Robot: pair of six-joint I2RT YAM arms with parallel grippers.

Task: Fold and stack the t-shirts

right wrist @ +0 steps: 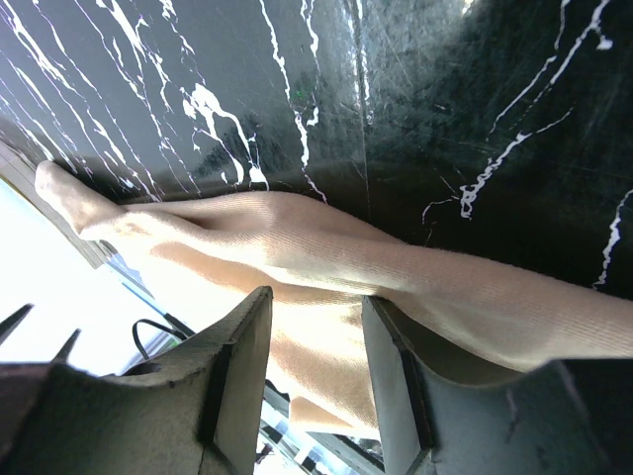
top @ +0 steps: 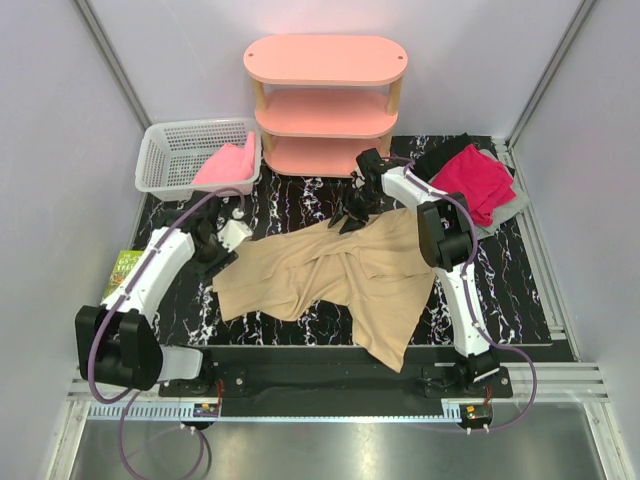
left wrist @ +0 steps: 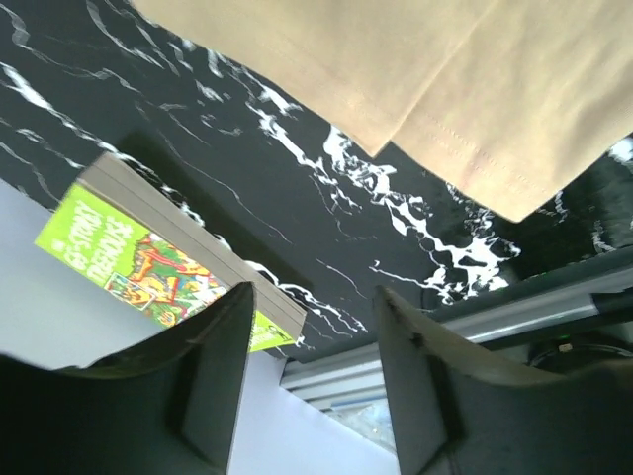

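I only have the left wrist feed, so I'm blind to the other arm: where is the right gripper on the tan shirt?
Observer: The right gripper is at the far edge of the tan shirt, with cloth between its fingers.
Operator: Any other shirts out?
Observer: A magenta shirt lies on a black shirt and a grey shirt, far right.
Operator: Anything else?
Observer: A pink shirt sits in the white basket, far left.
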